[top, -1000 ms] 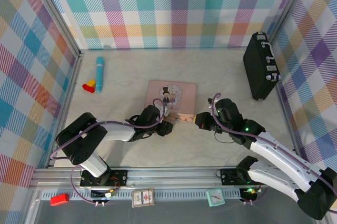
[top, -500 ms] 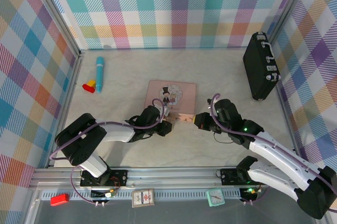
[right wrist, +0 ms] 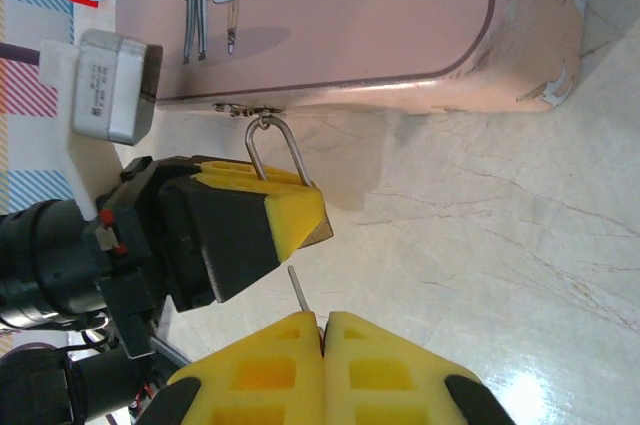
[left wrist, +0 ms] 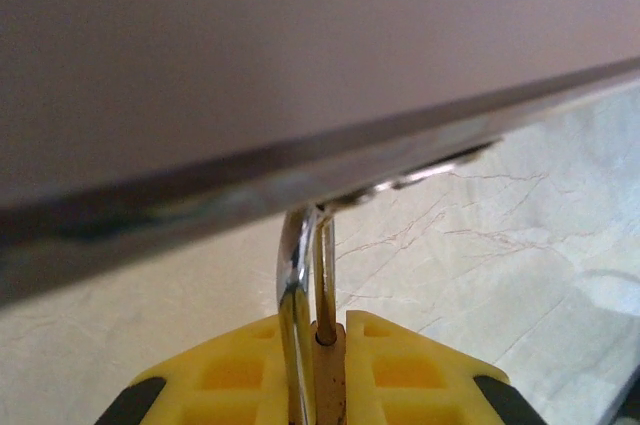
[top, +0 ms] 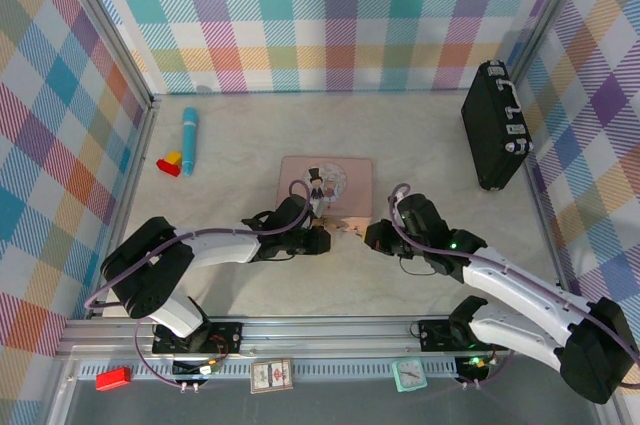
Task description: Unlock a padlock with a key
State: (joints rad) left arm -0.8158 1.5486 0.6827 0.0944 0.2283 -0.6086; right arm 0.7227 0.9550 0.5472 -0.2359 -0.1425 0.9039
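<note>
The small brass padlock [right wrist: 335, 229] hangs by its thin silver shackle [right wrist: 275, 150] from the hasp on the pink tin's [right wrist: 340, 25] front edge. My left gripper [right wrist: 265, 210] is shut on the padlock body; in the left wrist view its yellow pads [left wrist: 410, 370] squeeze the brass body [left wrist: 330, 375], with the shackle [left wrist: 298, 275] rising to the tin's rim. My right gripper [right wrist: 323, 323] is shut on the key, whose thin grey shaft [right wrist: 299, 290] points toward the padlock's bottom, a short gap away. In the top view both grippers [top: 318, 239] [top: 372, 236] meet in front of the tin [top: 325, 185].
A black case [top: 495, 125] stands at the back right. A blue tube [top: 189, 140] and a red-and-yellow block [top: 169, 163] lie at the back left. Plaid walls close in the table on three sides.
The right gripper has moved down, bringing the key closer to the padlock. The left gripper has stayed on the padlock.
</note>
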